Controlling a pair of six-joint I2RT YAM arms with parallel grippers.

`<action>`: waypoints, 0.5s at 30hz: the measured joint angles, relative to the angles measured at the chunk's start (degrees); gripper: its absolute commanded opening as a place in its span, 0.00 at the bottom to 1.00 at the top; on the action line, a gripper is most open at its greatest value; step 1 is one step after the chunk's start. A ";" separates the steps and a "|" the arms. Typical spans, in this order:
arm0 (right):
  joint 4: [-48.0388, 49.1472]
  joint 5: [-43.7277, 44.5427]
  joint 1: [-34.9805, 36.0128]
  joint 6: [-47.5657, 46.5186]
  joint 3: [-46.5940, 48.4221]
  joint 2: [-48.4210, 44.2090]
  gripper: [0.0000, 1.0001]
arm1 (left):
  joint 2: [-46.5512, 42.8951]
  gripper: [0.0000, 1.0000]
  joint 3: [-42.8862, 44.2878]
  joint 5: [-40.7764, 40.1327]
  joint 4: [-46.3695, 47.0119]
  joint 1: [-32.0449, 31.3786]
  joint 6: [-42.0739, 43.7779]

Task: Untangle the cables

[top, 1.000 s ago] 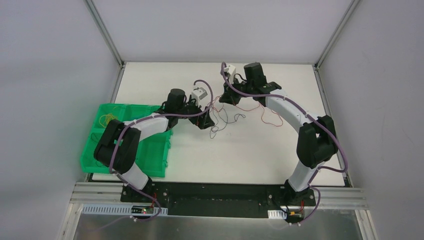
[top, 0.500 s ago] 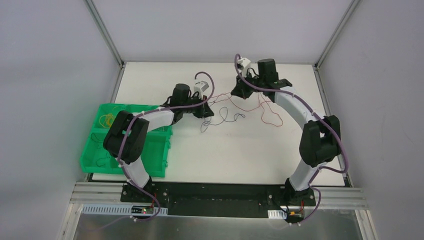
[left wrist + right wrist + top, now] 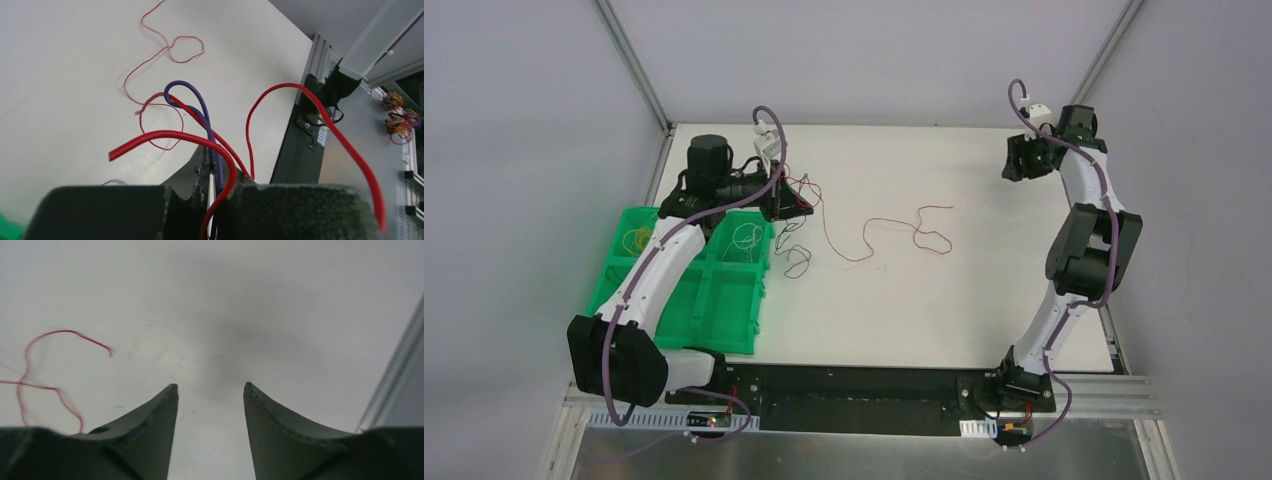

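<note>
Red cable and purple cable are both pinched in the left claw. Its fingers are closed tight on them, up off the table beside the bin's far right corner. In the wrist view I count at least two red strands and one purple looping out of the jaws.

One long red cable snakes loose across mid-table. Its left end runs up toward the left claw, but I can't tell if it's gripped. One dark grey cable is looped on the table just right of the bin.

Green bin sits at the table's left edge and is divided into compartments. One yellow cable is coiled in the far left compartment and one white cable in the far right.

Right claw is over the far right corner with its fingers about half open and nothing between them. It is well apart from every cable.

White tabletop, matte. There are pale grey walls on three sides and aluminium posts in the back corners. Two small wire bundles lie on a grey surface past the table edge.
</note>
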 measured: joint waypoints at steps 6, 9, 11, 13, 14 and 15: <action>-3.02 -18.62 10.14 10.38 0.28 -5.46 0.85 | 4.17 0.00 3.37 4.50 -2.84 -3.74 1.11; 3.15 -26.49 20.20 17.79 -6.34 -12.61 0.87 | 6.14 0.00 5.70 6.12 -3.52 -4.57 1.25; 6.80 -30.56 26.56 21.79 -9.18 -16.17 0.87 | 6.58 0.00 7.08 6.93 -3.56 -5.03 1.25; 11.41 -33.05 31.10 25.55 -11.43 -18.49 0.87 | 6.67 0.00 8.46 7.85 -3.65 -5.60 1.22; 13.79 -33.75 32.52 27.28 -12.24 -18.97 0.87 | 6.67 0.00 8.96 8.13 -3.65 -5.70 1.22; 16.46 -34.12 33.64 29.29 -12.87 -19.08 0.86 | 6.67 0.00 9.42 8.46 -3.61 -6.08 1.20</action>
